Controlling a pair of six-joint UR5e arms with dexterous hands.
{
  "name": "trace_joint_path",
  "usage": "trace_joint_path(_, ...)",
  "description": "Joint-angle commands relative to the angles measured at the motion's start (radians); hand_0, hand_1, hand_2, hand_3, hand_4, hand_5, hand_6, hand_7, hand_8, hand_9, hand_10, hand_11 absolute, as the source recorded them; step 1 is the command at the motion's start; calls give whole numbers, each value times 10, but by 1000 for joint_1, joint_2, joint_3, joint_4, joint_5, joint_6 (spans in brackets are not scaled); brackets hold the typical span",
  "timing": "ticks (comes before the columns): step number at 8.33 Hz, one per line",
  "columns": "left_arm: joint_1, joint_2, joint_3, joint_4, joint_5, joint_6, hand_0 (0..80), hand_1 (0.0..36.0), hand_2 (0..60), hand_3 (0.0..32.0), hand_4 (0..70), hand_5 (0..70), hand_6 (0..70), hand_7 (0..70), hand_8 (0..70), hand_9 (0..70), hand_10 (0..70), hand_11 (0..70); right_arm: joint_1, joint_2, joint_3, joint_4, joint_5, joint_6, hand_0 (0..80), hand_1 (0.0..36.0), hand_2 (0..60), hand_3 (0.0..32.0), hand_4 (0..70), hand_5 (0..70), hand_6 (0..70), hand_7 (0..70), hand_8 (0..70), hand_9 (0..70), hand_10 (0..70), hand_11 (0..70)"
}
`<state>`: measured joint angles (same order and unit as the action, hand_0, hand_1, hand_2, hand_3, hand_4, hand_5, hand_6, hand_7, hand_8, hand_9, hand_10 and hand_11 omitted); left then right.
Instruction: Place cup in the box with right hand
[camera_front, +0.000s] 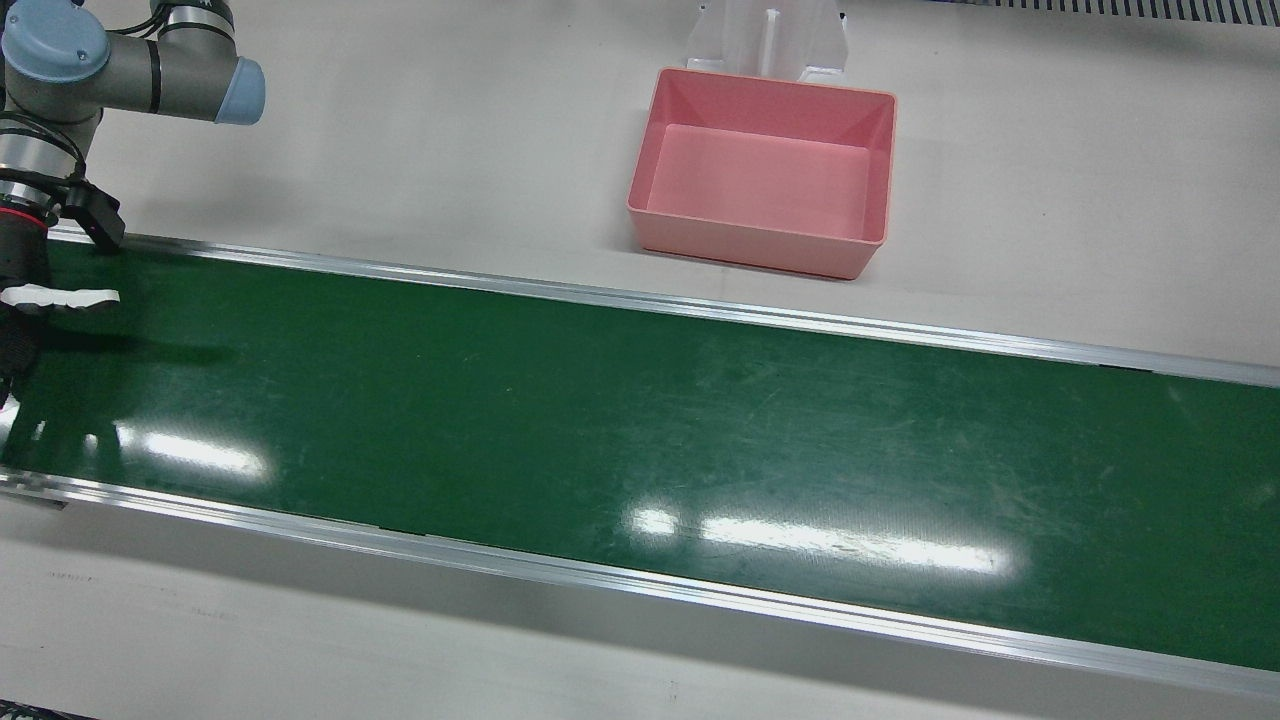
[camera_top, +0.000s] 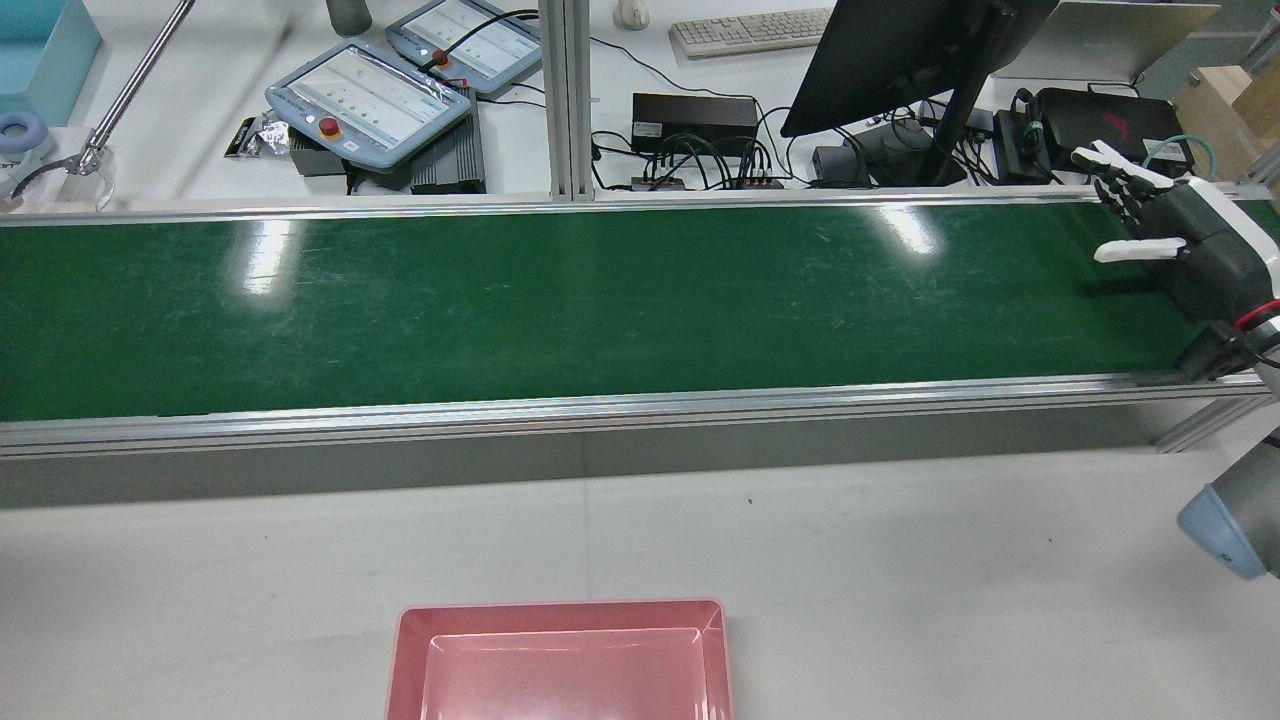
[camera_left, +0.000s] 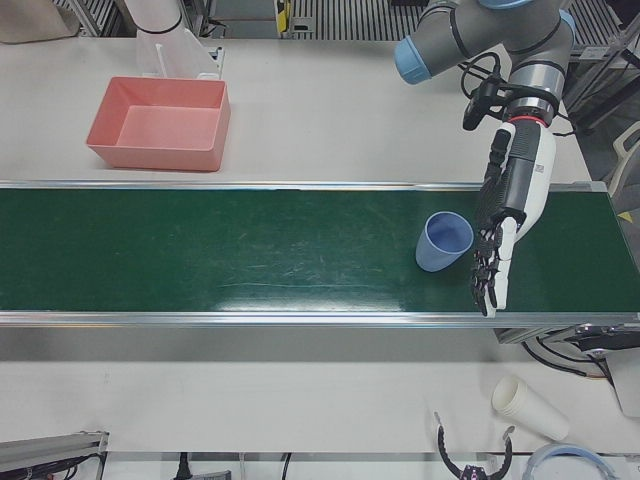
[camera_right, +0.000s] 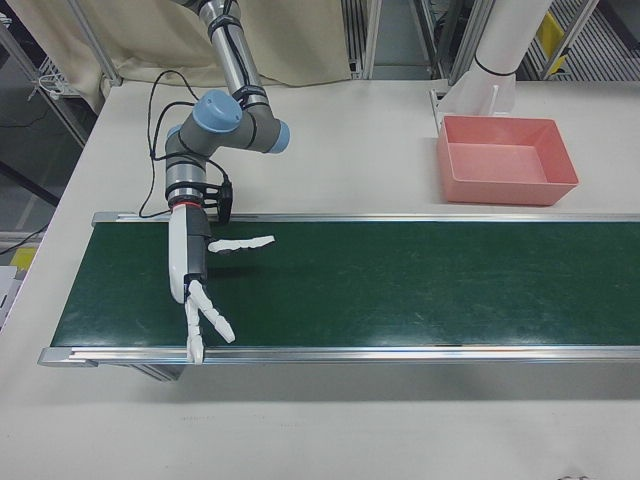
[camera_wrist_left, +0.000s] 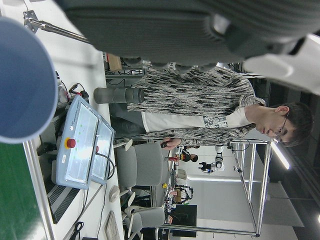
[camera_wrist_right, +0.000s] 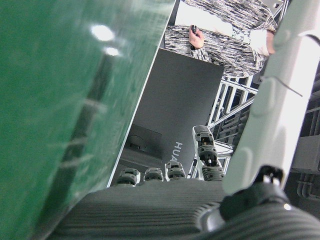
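Note:
A light blue cup (camera_left: 443, 241) stands upright, mouth up, on the green belt (camera_left: 250, 250) near its end in the left-front view. My left hand (camera_left: 505, 215) hangs open just right of it, fingers straight, apart from it. The cup's rim fills the left edge of the left hand view (camera_wrist_left: 20, 85). My right hand (camera_right: 192, 275) is open and empty over the belt's other end, thumb out; it also shows in the rear view (camera_top: 1175, 240) and the front view (camera_front: 20, 300). The pink box (camera_front: 765, 175) sits empty on the table beside the belt.
A white stand (camera_front: 768, 40) is behind the box. Stacked paper cups (camera_left: 527, 408) lie on the table before the belt. A monitor (camera_top: 900, 50) and teach pendants (camera_top: 370, 95) stand on the desk beyond the belt.

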<state>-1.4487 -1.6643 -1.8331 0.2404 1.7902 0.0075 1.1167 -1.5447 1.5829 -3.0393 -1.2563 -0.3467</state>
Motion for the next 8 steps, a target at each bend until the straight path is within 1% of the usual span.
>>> trace_joint_path(1,1,0,2,-1,0,0,0,0,0,0,0,0,0,0,0,0,0,0,-3,0,5,4,0,0,510,164,0,0,0,63,34,76,26,3,23,53)
trace_joint_path(8,1,0,2,-1,0,0,0,0,0,0,0,0,0,0,0,0,0,0,-5,2,6,4,0,0,511,163,0,0,0,64,36,84,30,6,23,52)
